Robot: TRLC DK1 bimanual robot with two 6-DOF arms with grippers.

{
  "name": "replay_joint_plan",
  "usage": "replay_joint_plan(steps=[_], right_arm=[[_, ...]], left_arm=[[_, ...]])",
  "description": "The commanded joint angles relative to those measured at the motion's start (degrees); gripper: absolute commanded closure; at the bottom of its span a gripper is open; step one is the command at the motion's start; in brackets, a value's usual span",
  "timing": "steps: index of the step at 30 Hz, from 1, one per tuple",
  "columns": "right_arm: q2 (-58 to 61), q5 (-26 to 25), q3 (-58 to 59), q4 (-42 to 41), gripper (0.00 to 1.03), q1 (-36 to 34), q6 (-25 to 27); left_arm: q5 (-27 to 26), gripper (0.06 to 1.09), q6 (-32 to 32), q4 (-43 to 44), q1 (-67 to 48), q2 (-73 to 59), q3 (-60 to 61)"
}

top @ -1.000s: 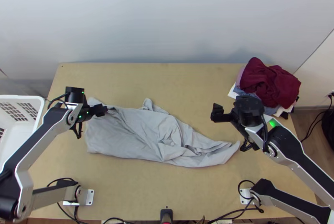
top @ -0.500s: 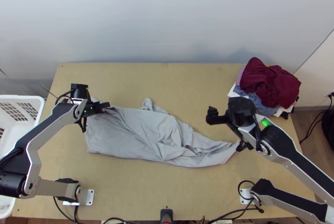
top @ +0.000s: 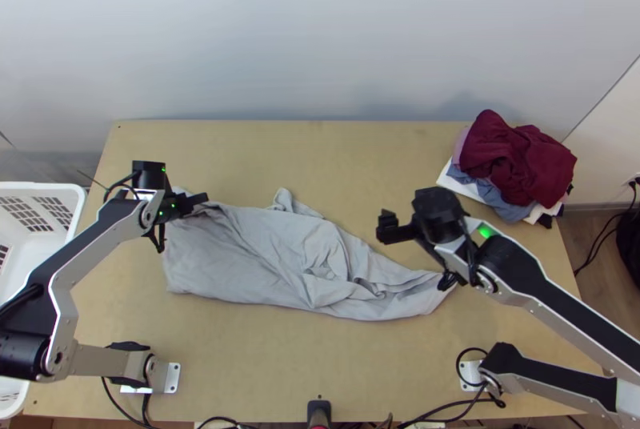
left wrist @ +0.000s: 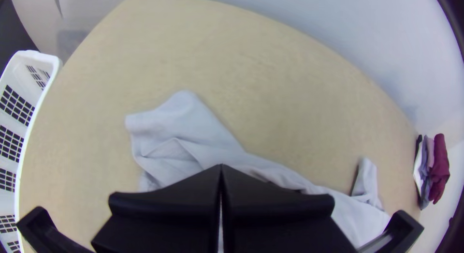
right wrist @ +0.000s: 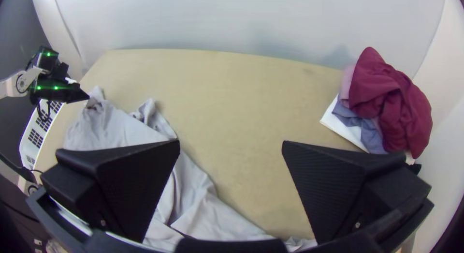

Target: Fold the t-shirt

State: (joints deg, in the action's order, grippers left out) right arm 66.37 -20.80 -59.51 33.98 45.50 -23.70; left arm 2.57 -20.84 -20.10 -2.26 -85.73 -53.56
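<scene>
A light grey t-shirt (top: 264, 253) lies rumpled across the table, bunched toward its right end. My left gripper (top: 203, 203) is over the shirt's upper left part; in the left wrist view my left gripper (left wrist: 221, 171) has its fingers pressed together, with the shirt (left wrist: 193, 132) beyond them. Whether cloth is pinched there I cannot tell. My right gripper (top: 384, 227) hangs above the table just beyond the shirt's right part. In the right wrist view my right gripper (right wrist: 231, 146) stands open, nothing between its fingers, the shirt (right wrist: 203, 209) below.
A pile of clothes with a dark red garment (top: 520, 158) on top sits at the table's back right corner. A white basket (top: 76, 221) stands off the left edge. Bare table (top: 320, 153) lies behind the shirt, toward the wall.
My right gripper has moved left and slightly nearer the table's front edge. The left one shifted slightly toward the wall, then stayed nearly still. The shirt looks unchanged.
</scene>
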Motion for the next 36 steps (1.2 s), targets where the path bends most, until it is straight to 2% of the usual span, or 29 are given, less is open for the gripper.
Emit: replay_joint_plan(steps=[1, 7, 13, 19, 27, 36], right_arm=[[1.31, 0.05, 2.11, 0.39, 0.05, 5.57, -0.38], [2.63, 8.32, 5.28, 0.83, 0.10, 10.32, -2.14], [9.74, 9.02, 2.82, 0.04, 0.10, 13.57, -3.10], [15.72, 9.90, 1.50, -5.24, 0.10, 16.56, -4.60], [25.65, 14.03, -3.34, -5.94, 0.10, 17.79, -8.02], [32.68, 19.39, -8.52, -4.88, 0.10, 19.81, -8.55]], left_arm=[[-0.11, 1.05, -0.78, -1.79, 0.24, 4.17, -1.81], [-0.11, 1.05, -1.22, -5.65, 0.42, 7.34, -5.94], [-0.11, 1.05, -1.57, -8.64, 0.59, 7.69, -8.93], [-0.11, 1.05, -1.57, -10.75, 1.38, 9.01, -10.60], [-0.11, 1.05, -1.57, -11.72, 1.30, 8.92, -10.25], [-0.02, 1.05, -1.40, -12.07, 1.30, 7.86, -10.78]])
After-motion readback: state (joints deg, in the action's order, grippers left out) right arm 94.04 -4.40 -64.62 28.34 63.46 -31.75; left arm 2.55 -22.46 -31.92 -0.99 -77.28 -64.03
